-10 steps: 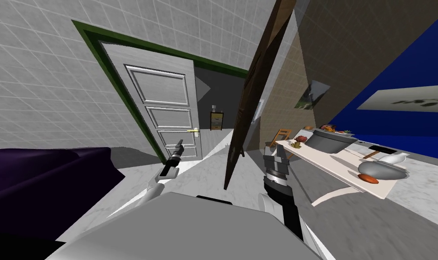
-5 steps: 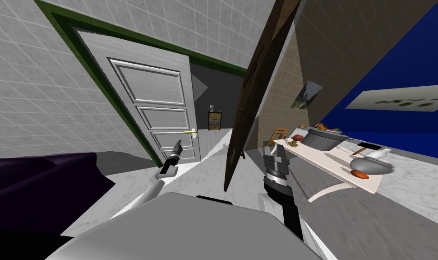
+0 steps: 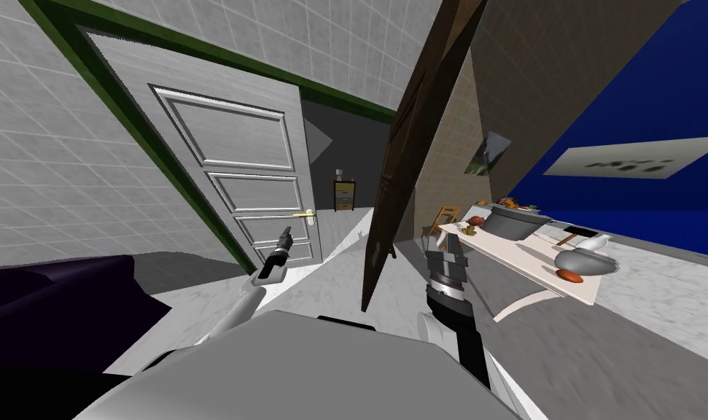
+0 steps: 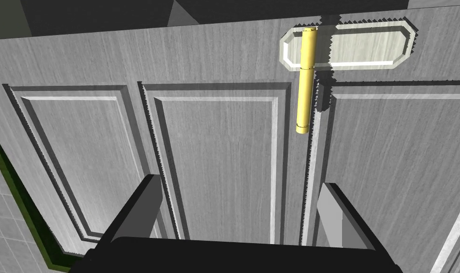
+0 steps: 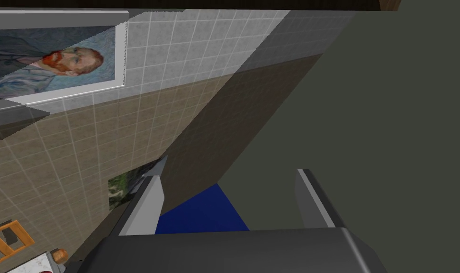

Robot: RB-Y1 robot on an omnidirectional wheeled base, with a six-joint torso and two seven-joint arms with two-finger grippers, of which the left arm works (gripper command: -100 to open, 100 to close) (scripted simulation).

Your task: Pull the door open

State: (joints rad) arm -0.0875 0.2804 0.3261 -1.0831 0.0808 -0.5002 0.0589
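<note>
- The grey panelled door (image 3: 228,146) in its green frame (image 3: 137,138) looms larger in the head view than a second ago. The whole scene has shifted with it, so I have moved nearer; the door itself has not swung.
- The door stands ajar, with a gap at its handle edge.
- The yellow lever handle (image 4: 304,80) sits on a pale plate near that edge.
- The left gripper (image 4: 238,189) points at the door, fingers spread wide and empty. The handle lies ahead of them, not touching, and off-centre, closer to one finger's line.
- The right gripper (image 3: 447,244) hangs beside the chest, fingers wide apart, gripping nothing.
- Judgement: this is the approach. The grasp is not yet made, and the hand likely needs to advance and centre on the lever before pulling.
</note>
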